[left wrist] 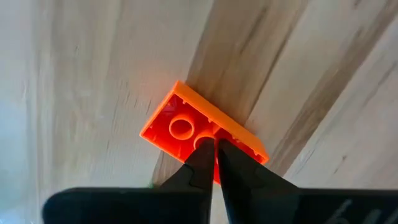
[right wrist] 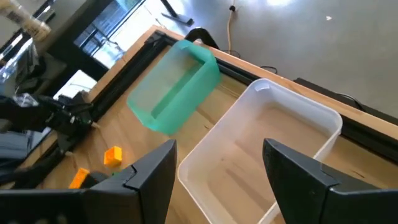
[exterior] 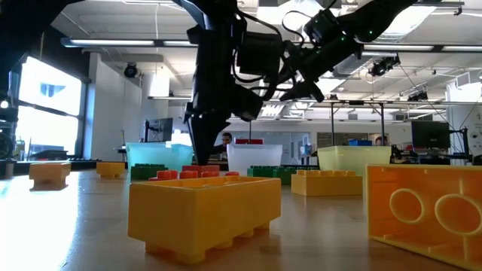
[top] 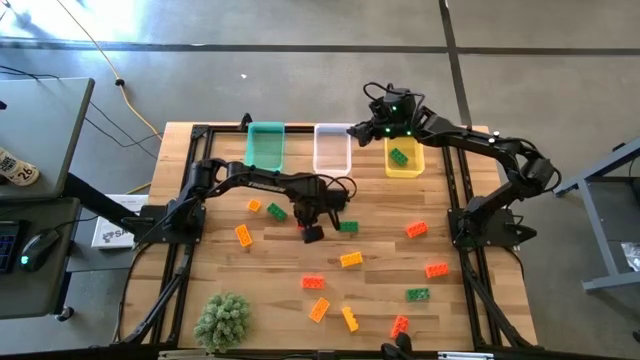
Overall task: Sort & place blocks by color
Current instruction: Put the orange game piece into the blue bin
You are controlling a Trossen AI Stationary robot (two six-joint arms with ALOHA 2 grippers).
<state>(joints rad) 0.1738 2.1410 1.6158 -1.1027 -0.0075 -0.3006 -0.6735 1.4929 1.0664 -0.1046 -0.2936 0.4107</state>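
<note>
From above, the left end effector (top: 311, 232) sits low at the middle of the wooden surface (top: 270, 290) on a red-orange block (top: 306, 226), while other blocks lie scattered and one green block (top: 399, 156) rests in the yellow bin (top: 404, 167). The right end effector (top: 362, 129) hovers by the clear bin (top: 332, 148), beside the teal bin (top: 266, 146).

At surface level, the left arm's fingers (exterior: 202, 147) point straight down behind a yellow block (exterior: 199, 212).

Through the left wrist camera, the fingers are pinched nearly together on the red-orange block's edge.

Through the right wrist camera, its fingers (right wrist: 152, 174) stand wide apart, holding nothing, above the clear bin.
</note>
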